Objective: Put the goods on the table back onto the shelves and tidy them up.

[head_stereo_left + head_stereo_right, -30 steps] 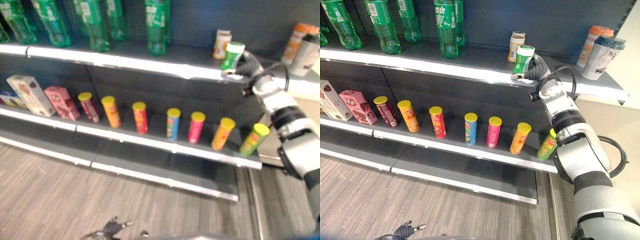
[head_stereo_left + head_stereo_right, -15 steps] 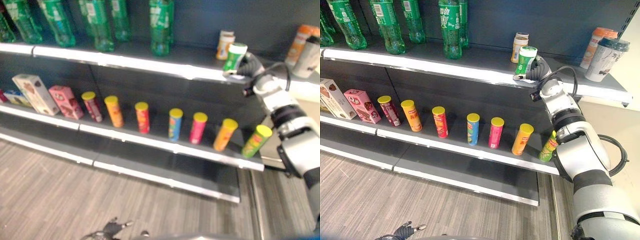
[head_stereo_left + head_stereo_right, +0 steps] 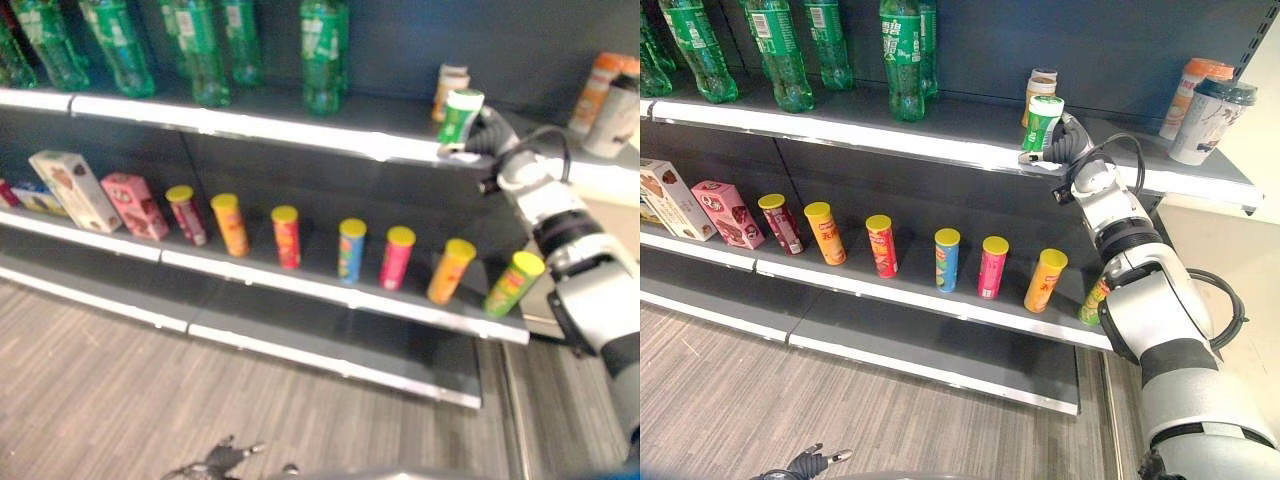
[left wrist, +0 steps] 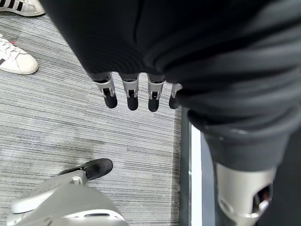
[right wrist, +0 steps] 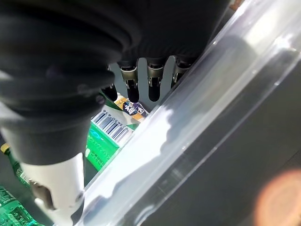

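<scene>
On top shelf (image 3: 940, 140), right hand (image 3: 1068, 143) open beside green can (image 3: 1043, 122)

I see a green canister (image 3: 1043, 123) with a white lid, standing nearly upright at the front edge of the top shelf (image 3: 940, 125); my right hand (image 3: 1068, 145) is open at its side; a barcode shows on its label.

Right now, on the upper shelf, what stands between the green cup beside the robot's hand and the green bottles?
Nothing: in the right eye view, bare upper shelf separates the green cup beside the right hand from the nearest green bottle.
</scene>
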Motion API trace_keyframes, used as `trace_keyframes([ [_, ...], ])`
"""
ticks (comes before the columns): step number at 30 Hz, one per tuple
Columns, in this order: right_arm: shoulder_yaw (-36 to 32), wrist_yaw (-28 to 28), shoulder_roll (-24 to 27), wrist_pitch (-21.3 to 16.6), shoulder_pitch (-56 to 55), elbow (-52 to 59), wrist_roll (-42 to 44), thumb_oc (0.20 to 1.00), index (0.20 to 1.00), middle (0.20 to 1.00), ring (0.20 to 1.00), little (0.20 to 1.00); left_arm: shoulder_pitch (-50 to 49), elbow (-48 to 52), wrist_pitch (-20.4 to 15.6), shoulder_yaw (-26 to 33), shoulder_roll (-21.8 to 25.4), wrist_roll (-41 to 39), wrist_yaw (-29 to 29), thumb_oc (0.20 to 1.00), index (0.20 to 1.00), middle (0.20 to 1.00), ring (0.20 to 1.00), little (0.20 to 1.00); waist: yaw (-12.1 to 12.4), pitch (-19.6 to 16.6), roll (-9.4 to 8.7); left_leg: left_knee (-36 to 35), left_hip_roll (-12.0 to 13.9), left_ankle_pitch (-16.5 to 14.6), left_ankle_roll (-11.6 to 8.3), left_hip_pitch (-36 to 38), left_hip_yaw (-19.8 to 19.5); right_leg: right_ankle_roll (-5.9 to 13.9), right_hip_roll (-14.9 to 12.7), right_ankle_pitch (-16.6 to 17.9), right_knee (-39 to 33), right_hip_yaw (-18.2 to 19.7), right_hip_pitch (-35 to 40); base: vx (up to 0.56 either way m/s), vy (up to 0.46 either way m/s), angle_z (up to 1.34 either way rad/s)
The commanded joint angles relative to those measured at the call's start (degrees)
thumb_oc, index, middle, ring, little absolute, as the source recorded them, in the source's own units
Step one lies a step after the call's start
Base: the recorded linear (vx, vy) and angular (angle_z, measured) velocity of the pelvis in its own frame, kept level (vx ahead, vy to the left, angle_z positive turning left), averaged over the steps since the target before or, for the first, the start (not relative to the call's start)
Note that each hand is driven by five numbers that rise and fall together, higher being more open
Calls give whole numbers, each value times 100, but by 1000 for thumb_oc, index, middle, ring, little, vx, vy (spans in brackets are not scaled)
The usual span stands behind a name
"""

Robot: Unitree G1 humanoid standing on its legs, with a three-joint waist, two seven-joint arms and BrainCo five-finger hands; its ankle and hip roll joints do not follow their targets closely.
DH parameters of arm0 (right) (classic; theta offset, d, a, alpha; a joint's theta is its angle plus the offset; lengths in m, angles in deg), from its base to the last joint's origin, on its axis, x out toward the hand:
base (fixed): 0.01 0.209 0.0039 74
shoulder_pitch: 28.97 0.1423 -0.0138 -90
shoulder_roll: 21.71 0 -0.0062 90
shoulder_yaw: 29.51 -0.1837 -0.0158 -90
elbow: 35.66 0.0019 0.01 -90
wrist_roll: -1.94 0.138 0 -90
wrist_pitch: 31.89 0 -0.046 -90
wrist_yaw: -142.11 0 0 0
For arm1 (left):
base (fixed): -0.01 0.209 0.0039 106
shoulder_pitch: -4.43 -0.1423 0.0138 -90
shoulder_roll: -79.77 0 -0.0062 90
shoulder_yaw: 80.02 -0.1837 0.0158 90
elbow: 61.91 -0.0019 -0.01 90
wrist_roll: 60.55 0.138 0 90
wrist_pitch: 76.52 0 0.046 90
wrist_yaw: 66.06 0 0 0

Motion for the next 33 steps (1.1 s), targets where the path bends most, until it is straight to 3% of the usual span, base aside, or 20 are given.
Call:
trace_keyframes([
  [1,243,-117,-18,-74,908,-541,-142,1000,1000,1000,1000,1000,440,-167,-89,-66,258,-11,71,1000,1000,1000,1000,1000,205,90,-48,42,248,-545,-533,541,554,218,-166,-304,278,-212,-179,0,0,0],
  [9,312,-322,353,-136,1105,-369,-219,1000,1000,1000,1000,1000,434,-182,-94,-43,272,7,96,1000,1000,1000,1000,1000,172,80,-67,42,259,-553,-540,546,565,221,-161,-301,277,-195,-183,0,0,0],
  [19,269,-978,1453,-452,1544,595,102,1000,1000,1000,1000,1000,455,-199,-140,-28,228,-25,210,1000,1000,1000,1000,1000,15,80,-105,42,284,-579,-541,582,652,243,-117,-275,258,-79,-234,0,1,-1],
  [23,-141,-1203,2278,-747,1120,2313,484,1000,1000,1000,1000,1000,427,-226,-147,114,139,-26,269,1000,1000,1000,1000,1000,-164,80,-101,42,299,-612,-541,605,743,270,-93,-249,213,27,-289,6,17,-3],
  [25,-343,-1216,2446,-803,839,2806,529,1000,1000,1000,1000,1000,409,-236,-138,145,115,-19,274,1000,1000,1000,1000,1000,-208,72,-98,42,310,-624,-541,609,772,275,-93,-246,200,50,-301,10,17,-7],
  [26,-687,-1142,2607,-1027,288,3722,758,1000,1000,1000,1000,1000,416,-257,-138,242,48,27,309,1000,1000,1000,1000,1000,-319,89,-59,42,328,-632,-539,618,822,281,-85,-239,194,96,-336,-2,10,-11],
  [30,-1581,-443,2592,-1514,-1362,5818,1614,1000,1000,1000,1000,1000,346,-288,-130,387,-25,162,319,1000,1000,1000,1000,1000,-513,85,-43,42,352,-657,-532,649,991,296,-59,-221,174,274,-432,-5,15,-20],
  [31,-1663,-435,2591,-1497,-1457,5869,1610,1000,1000,1000,1000,1000,337,-286,-130,367,-1,164,319,1000,1000,1000,1000,1000,-486,75,-65,42,353,-660,-533,652,998,296,-58,-221,173,281,-433,-4,19,-26],
  [32,-1943,51,2502,-1682,-2261,6695,2085,1000,1000,1000,1000,1000,315,-258,-146,455,-45,230,304,1000,1000,1000,1000,1000,-604,104,-18,42,364,-661,-532,677,1075,306,-51,-210,192,355,-481,-6,10,-29],
  [33,-2014,59,2500,-1668,-2343,6739,2085,1000,1000,1000,1000,1000,308,-256,-147,435,-25,231,303,1000,1000,1000,1000,1000,-579,93,-34,42,365,-662,-533,677,1079,306,-50,-211,193,360,-484,-9,17,-30],
])
